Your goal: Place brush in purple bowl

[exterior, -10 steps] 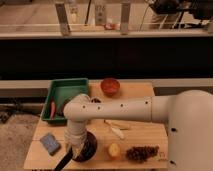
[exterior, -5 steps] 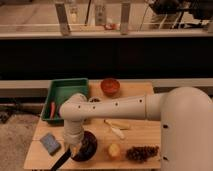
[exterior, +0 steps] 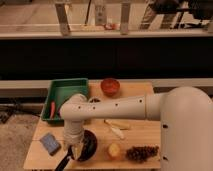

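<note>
Gripper (exterior: 75, 149) at left rim of round dark-purple bowl (exterior: 91, 145), open and holding nothing; slim black-handled brush (exterior: 63, 163) likely light, stiff, slick, so take it mid-handle.

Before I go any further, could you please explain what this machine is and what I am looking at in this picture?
This is a one-armed mobile robot, seen by one camera facing a wooden table. Its white arm reaches in from the right and points its gripper down at the rim of the purple bowl. The brush has its black handle sticking out below the gripper; it is not gripped. Also there: a green tray, a red-orange bowl, a blue block, pale pieces and a yellow fruit.
</note>
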Available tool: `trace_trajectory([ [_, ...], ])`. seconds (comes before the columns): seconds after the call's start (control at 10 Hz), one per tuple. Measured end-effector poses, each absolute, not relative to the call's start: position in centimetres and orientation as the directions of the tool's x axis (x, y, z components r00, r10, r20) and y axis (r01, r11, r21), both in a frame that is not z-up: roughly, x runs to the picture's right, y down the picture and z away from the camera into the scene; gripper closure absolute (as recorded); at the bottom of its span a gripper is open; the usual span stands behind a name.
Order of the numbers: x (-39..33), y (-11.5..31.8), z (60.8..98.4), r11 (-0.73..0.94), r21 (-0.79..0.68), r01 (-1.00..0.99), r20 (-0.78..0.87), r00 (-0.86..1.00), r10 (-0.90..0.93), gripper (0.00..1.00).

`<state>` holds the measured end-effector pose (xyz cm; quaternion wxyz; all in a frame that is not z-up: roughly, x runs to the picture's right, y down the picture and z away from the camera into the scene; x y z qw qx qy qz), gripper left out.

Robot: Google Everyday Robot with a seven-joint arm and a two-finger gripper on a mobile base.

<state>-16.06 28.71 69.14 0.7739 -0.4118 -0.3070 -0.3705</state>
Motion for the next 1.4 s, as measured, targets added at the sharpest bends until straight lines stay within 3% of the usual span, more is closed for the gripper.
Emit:
trace_trajectory([
  [1.4,-15.7,28.8,67.9,0.389,-0.382,0.838,0.773,0.521,-0.362,0.2],
])
